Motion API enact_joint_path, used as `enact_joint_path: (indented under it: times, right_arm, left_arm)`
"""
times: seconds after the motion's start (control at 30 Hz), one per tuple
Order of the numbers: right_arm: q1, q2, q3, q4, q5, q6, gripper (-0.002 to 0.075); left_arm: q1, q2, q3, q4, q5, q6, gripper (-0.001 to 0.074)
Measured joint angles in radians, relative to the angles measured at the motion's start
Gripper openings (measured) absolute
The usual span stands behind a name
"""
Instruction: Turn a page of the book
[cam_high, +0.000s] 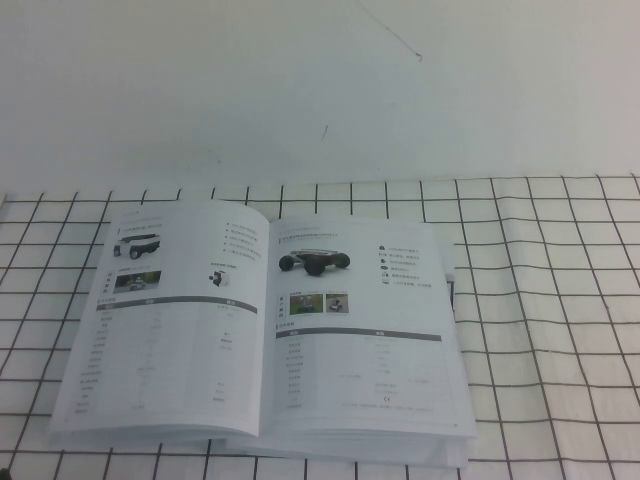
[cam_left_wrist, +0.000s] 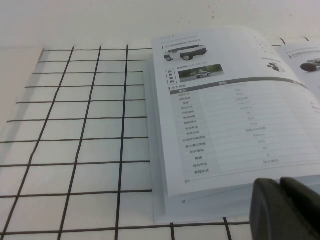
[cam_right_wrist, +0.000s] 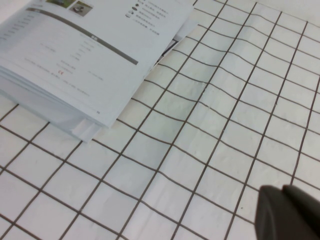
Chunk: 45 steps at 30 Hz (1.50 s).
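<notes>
The book (cam_high: 265, 335) lies open and flat on the grid cloth, a thick white catalogue. Its left page (cam_high: 170, 320) and right page (cam_high: 360, 330) both show vehicle photos above a table. No red checker side shows. My left gripper (cam_left_wrist: 281, 184) is shut and empty, held up by the book's near left corner (cam_left_wrist: 200, 200). My right gripper (cam_right_wrist: 284, 190) is shut and empty over bare cloth, well right of the book (cam_right_wrist: 75, 60). Neither arm shows in the high view.
The white cloth with a black grid (cam_high: 540, 300) covers the table around the book. A plain white wall (cam_high: 320, 80) rises behind it. The cloth's left edge (cam_left_wrist: 30, 90) shows in the left wrist view.
</notes>
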Motion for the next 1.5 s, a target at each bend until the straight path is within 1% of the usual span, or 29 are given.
enact_joint_path:
  times: [0.27,0.4,0.57,0.7,0.8,0.83,0.93,1.0,1.1,1.2,1.33,1.5]
  right_arm:
    - [0.0,0.0,0.0,0.0,0.0,0.0,0.0]
    - [-0.024,-0.032,0.025,-0.057,-0.069,0.005,0.0]
    - [-0.165,-0.144,0.11,-0.064,-0.176,0.027,0.0]
    - [-0.312,-0.246,0.256,-0.061,-0.329,0.029,0.0]
    - [-0.425,-0.265,0.335,-0.044,-0.451,0.033,0.0]
    - [-0.455,-0.266,0.358,-0.041,-0.485,0.033,0.0]
    - [-0.506,-0.267,0.416,-0.037,-0.548,0.033,0.0]
    - [-0.515,-0.267,0.435,-0.037,-0.552,0.032,0.0]
    - [-0.515,-0.267,0.439,-0.037,-0.486,0.022,0.0]
    - [-0.515,-0.267,0.441,-0.032,-0.432,-0.028,0.0]
    - [-0.515,-0.267,0.441,0.024,-0.425,-0.112,0.0]
    - [-0.512,-0.267,0.441,0.049,-0.419,-0.13,0.0]
  left_arm:
    - [0.004,0.0,0.0,0.0,0.0,0.0,-0.0002]
    - [0.004,0.0,0.0,0.0,0.0,0.0,-0.0002]
    - [0.004,0.0,0.0,0.0,0.0,0.0,-0.0002]
    - [0.004,0.0,0.0,0.0,0.0,0.0,-0.0002]
    - [0.004,0.0,0.0,0.0,0.0,0.0,-0.0002]
    - [0.004,0.0,0.0,0.0,0.0,0.0,-0.0002]
    - [0.004,0.0,0.0,0.0,0.0,0.0,-0.0003]
    - [0.004,0.0,0.0,0.0,0.0,0.0,-0.0003]
    - [0.004,0.0,0.0,0.0,0.0,0.0,-0.0003]
    - [0.004,0.0,0.0,0.0,0.0,0.0,-0.0003]
    - [0.004,0.0,0.0,0.0,0.0,0.0,-0.0003]
    - [0.004,0.0,0.0,0.0,0.0,0.0,-0.0003]
